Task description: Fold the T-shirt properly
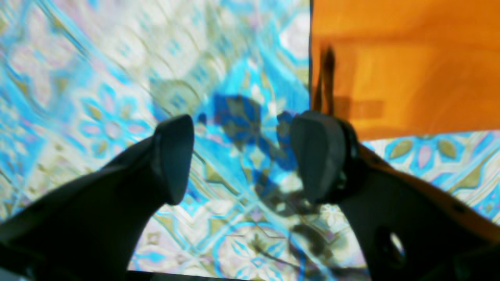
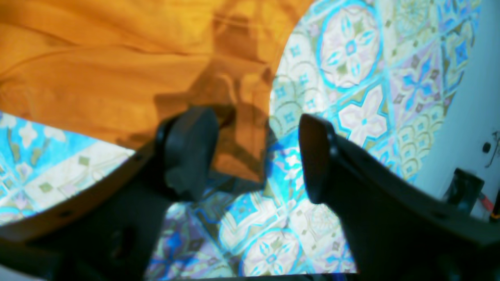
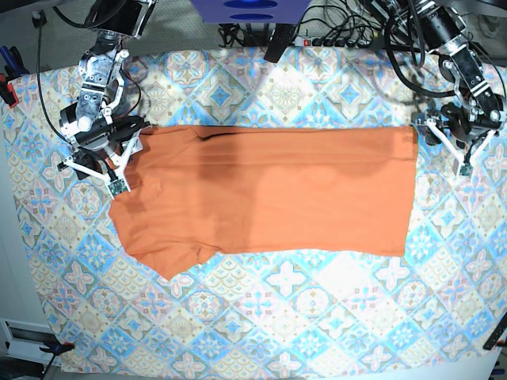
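Observation:
The orange T-shirt (image 3: 269,190) lies flat across the table as a wide band, with one sleeve sticking out at its lower left (image 3: 158,257). My right gripper (image 3: 99,169) hovers at the shirt's left end. In the right wrist view this gripper (image 2: 254,156) is open, and a corner of the T-shirt (image 2: 117,78) lies on the cloth below, between the fingers. My left gripper (image 3: 450,146) is just off the shirt's right end. It is open (image 1: 242,156) over the tablecloth, and the T-shirt (image 1: 410,66) edge runs past its right finger (image 1: 318,156).
A blue-and-pink patterned tablecloth (image 3: 301,317) covers the table. Cables and a blue mount are at the far edge. Clamps hold the cloth at the left edge (image 3: 6,83) and the lower left corner (image 3: 59,347).

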`<control>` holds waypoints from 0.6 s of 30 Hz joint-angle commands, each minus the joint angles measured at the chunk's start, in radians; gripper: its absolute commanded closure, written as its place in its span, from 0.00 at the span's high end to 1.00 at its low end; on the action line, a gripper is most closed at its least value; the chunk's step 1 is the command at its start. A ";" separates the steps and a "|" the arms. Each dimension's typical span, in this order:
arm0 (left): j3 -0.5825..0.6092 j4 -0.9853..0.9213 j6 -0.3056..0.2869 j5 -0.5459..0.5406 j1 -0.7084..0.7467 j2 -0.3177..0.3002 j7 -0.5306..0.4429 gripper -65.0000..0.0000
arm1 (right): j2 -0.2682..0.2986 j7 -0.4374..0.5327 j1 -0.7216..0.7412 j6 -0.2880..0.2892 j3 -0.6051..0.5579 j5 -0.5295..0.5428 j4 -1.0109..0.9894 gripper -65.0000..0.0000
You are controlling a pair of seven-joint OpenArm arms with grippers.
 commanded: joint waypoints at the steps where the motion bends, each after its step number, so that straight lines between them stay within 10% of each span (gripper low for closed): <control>1: 0.020 0.020 -0.002 -0.034 -0.016 -0.030 -0.022 0.64 | 0.008 0.012 0.002 -0.001 0.004 0.002 0.017 0.61; 18: 0.124 -0.214 -0.002 -0.230 -0.051 -0.139 -0.008 0.64 | 0.005 -0.065 -0.004 0.044 0.056 0.008 0.017 0.67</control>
